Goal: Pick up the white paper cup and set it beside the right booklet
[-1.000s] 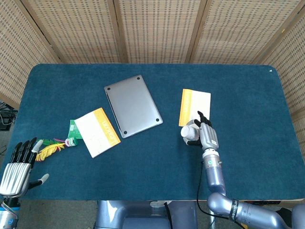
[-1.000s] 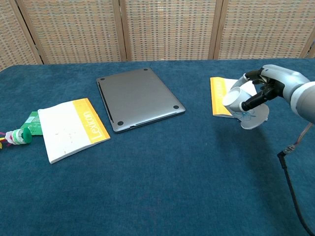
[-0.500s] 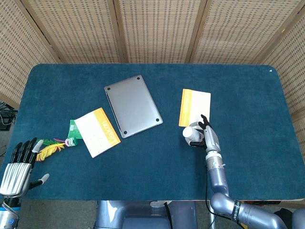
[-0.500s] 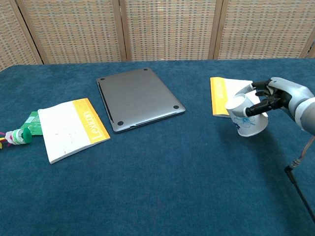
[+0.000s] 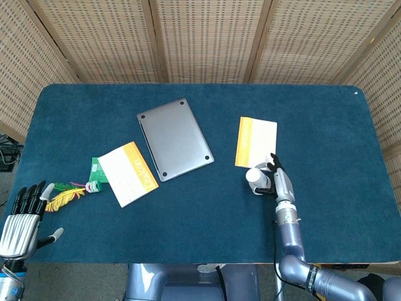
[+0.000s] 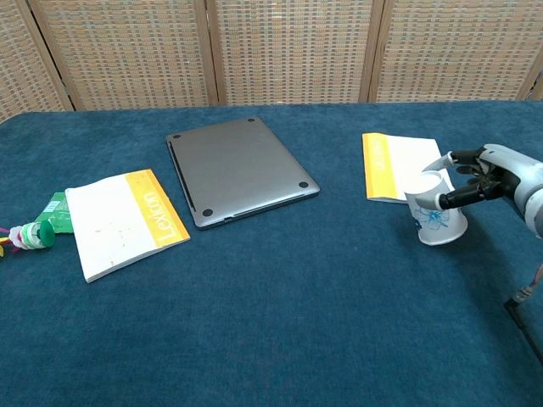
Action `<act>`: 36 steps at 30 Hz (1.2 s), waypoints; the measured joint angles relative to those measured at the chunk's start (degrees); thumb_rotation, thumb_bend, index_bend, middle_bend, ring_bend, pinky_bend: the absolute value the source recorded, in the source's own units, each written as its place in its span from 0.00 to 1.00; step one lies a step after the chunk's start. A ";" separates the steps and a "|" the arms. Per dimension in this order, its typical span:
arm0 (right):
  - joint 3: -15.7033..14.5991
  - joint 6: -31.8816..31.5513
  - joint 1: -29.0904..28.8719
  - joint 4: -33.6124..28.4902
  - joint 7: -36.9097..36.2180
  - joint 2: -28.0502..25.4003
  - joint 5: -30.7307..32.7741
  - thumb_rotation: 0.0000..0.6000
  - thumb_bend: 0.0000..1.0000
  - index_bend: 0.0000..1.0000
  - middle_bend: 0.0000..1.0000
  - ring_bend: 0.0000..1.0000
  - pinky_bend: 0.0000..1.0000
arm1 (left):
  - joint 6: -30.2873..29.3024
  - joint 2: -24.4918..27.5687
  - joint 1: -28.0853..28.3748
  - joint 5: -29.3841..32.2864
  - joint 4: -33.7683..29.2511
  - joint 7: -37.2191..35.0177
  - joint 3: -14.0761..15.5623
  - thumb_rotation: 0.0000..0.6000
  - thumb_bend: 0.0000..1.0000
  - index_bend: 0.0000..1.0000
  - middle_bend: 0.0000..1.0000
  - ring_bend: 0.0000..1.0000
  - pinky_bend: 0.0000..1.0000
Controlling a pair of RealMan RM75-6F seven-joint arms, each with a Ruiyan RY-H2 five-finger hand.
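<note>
- My right hand holds the white paper cup, fingers wrapped around its side, 1 pale fingertip pressed on the cup wall in the chest view.
- The cup stands upside down on the blue table, wide rim down and narrow base up, with a blue flower printed on its side.
- From the head view the cup sits just below the near edge of the right booklet, close beside it; I cannot tell whether the 2 touch.
- In the chest view the right booklet lies flat with its orange spine strip toward the laptop, and the cup partly overlaps its near right corner in the picture.
- My right hand comes at the cup from its right side, forearm running back toward the table's near edge.
- My left hand hangs off the near left corner of the table, fingers straight and apart, holding nothing.
- A closed grey laptop lies in the middle, well apart from the cup.
- The left booklet, white with an orange strip, lies further left, overlapping a green packet.
- A yellow feather toy rests near the table's left edge, just beside the green packet.
</note>
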State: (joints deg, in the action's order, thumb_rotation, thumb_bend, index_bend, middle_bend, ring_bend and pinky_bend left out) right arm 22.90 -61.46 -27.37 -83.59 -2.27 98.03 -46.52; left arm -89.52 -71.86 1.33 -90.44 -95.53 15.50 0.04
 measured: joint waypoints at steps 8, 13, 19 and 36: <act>-2.16 -1.30 1.48 0.37 0.96 -1.40 -1.81 1.00 0.38 0.28 0.00 0.00 0.00 | -0.03 0.19 -0.07 0.32 -0.25 -0.05 -0.15 1.00 0.15 0.00 0.00 0.00 0.00; -3.53 -3.31 3.08 -2.23 0.84 -3.52 -4.93 1.00 0.38 0.16 0.00 0.00 0.00 | -0.23 0.41 -0.12 0.26 -0.37 -0.31 -0.22 1.00 0.14 0.00 0.00 0.00 0.00; -5.54 -5.86 5.34 -6.31 0.44 -6.80 -9.55 1.00 0.38 0.14 0.00 0.00 0.00 | -0.43 0.52 -0.21 0.21 -0.27 -0.70 -0.27 1.00 0.15 0.00 0.00 0.00 0.00; -16.34 -18.10 11.88 -10.76 7.47 -19.29 -33.32 1.00 0.14 0.00 0.00 0.00 0.00 | -0.83 1.15 -0.30 1.84 0.18 -3.02 -1.50 1.00 0.14 0.00 0.00 0.00 0.00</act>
State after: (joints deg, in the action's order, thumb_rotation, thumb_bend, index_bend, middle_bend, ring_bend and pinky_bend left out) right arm 6.55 -79.57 -15.49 -94.35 5.20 78.74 -79.84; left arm -90.36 -70.71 1.03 -88.60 -95.35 12.49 -1.46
